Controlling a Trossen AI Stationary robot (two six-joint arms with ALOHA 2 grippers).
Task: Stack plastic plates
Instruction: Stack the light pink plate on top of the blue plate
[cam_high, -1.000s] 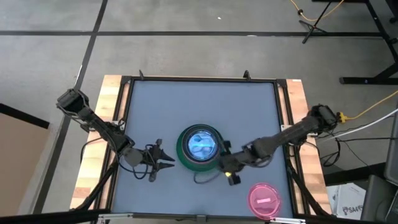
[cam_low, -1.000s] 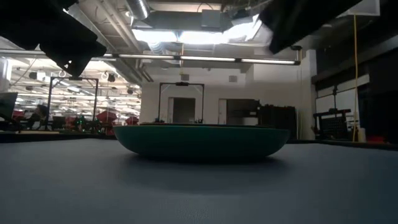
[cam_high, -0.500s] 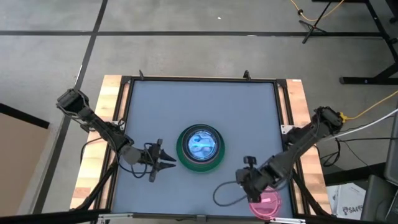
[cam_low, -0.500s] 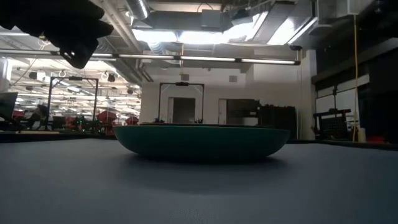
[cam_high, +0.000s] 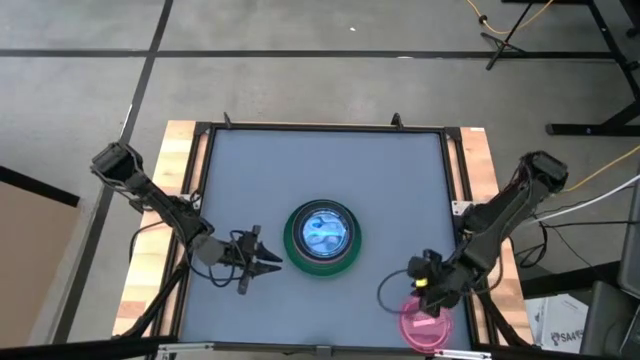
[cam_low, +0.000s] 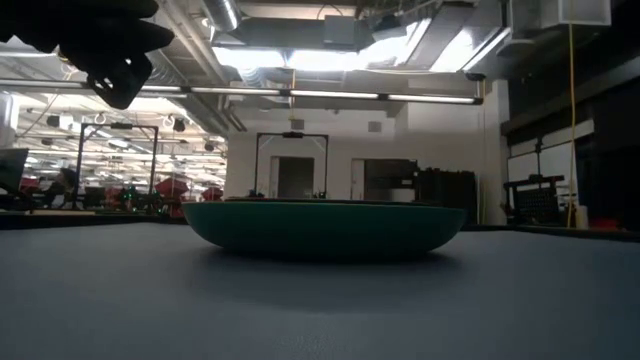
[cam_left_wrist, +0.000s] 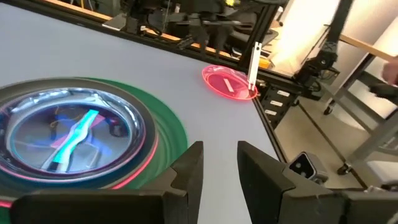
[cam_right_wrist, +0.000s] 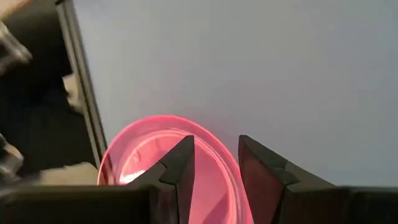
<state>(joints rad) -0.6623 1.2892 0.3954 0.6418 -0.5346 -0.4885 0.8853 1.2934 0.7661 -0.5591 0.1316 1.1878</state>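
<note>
A stack of plates sits mid-table: a large dark green plate at the bottom, a magenta rim above it and a translucent blue plate on top. In the low view only the green plate's wall shows. One translucent magenta plate lies flat near the table's near right corner. My right gripper hangs over that plate's far rim, open, one finger on each side of the rim line; touch does not show. My left gripper waits open just left of the stack.
The black frame rail runs close beside the magenta plate, with the table's right and near edges just beyond it. Bare grey mat spreads far of the stack. A looped cable hangs from the right arm over the mat.
My right gripper has left the stack's near right rim and swung toward the table's near right corner, ending over the lone magenta plate. The stack and that plate have stayed where they were.
</note>
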